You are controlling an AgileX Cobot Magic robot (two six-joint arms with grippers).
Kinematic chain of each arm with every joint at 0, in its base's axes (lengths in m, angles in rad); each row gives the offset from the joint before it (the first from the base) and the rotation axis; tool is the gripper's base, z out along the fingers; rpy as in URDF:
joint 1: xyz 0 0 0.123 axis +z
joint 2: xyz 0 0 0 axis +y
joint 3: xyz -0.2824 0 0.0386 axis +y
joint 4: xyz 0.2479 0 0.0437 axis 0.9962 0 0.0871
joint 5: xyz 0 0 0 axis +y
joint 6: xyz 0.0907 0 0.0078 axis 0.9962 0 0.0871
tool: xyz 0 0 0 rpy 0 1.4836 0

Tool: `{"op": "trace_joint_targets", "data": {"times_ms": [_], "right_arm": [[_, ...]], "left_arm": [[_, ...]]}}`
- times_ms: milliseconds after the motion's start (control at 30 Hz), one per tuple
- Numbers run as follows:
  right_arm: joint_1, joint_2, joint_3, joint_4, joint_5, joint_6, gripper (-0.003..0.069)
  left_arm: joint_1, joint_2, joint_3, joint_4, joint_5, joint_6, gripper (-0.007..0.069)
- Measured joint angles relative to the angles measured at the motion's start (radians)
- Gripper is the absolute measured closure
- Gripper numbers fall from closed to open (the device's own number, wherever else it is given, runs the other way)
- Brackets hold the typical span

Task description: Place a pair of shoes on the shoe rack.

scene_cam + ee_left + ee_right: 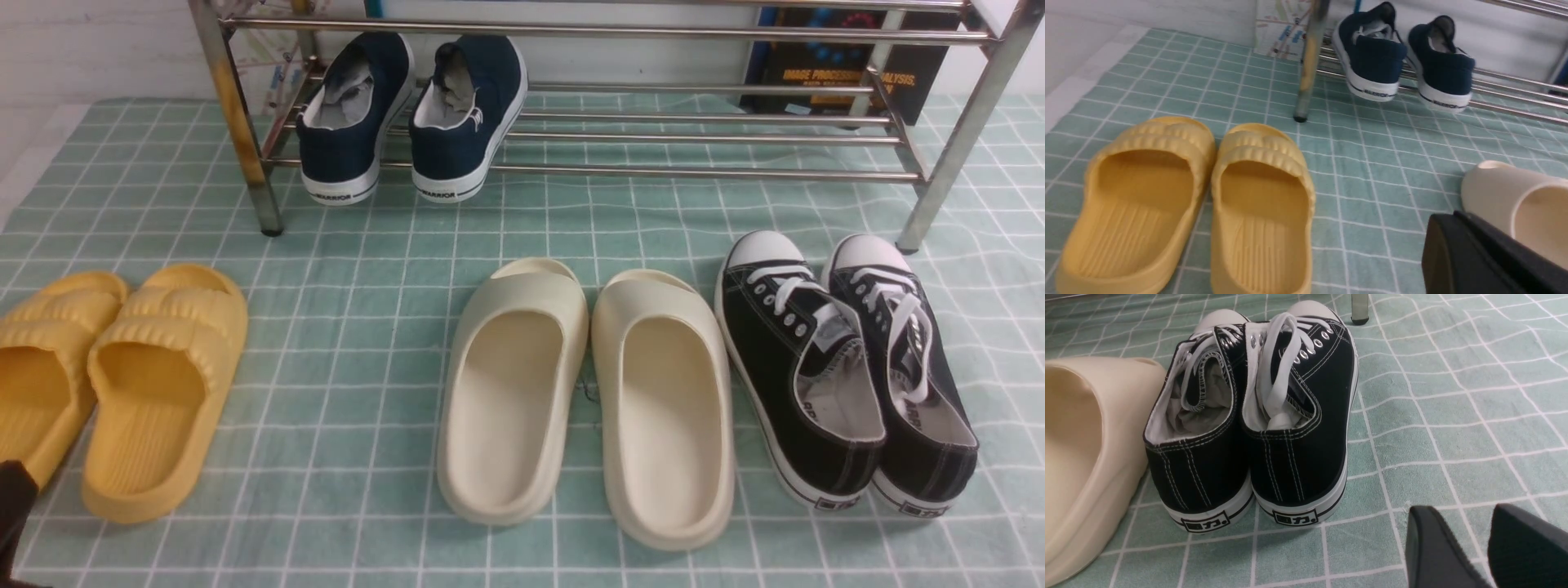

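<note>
Matt navy canvas shoes [412, 114] on a shiny steel rack [653, 131].

The left gripper [1486, 253] is matte black, its two fingers pressed shut together. The right gripper [1478, 547] shows two matte black fingers [1433, 551] with rounded tips and finely textured faces.

Staged lab test area: green checked cloth [343, 343] as floor, steel shoe rack [571, 139], image-processing textbook [849, 77] at 1 o'clock.
</note>
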Motion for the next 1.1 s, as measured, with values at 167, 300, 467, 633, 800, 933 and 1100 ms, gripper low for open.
{"op": "trace_joint_targets", "data": {"times_ms": [167,300,467,633,800,933,1100], "right_arm": [[0.000,0.000,0.000,0.000,0.000,0.000,0.0412],[0.000,0.000,0.000,0.000,0.000,0.000,0.0412],[0.000,0.000,0.000,0.000,0.000,0.001,0.0412],[0.000,0.000,0.000,0.000,0.000,0.001,0.0412],[0.000,0.000,0.000,0.000,0.000,0.001,0.0412],[0.000,0.000,0.000,0.000,0.000,0.001,0.0412],[0.000,0.000,0.000,0.000,0.000,0.001,0.0412]], "left_arm": [[0.043,-0.077,0.092,0.000,-0.014,0.004,0.0638],[0.047,-0.090,0.150,0.000,-0.004,0.004,0.0638],[0.047,-0.090,0.155,-0.005,0.111,0.025,0.0638],[0.047,-0.090,0.155,-0.008,0.118,0.110,0.0638],[0.047,-0.090,0.155,-0.020,0.113,0.103,0.0638],[0.047,-0.090,0.155,-0.023,0.102,0.085,0.0638],[0.047,-0.090,0.155,-0.026,0.102,0.082,0.0638]]}}
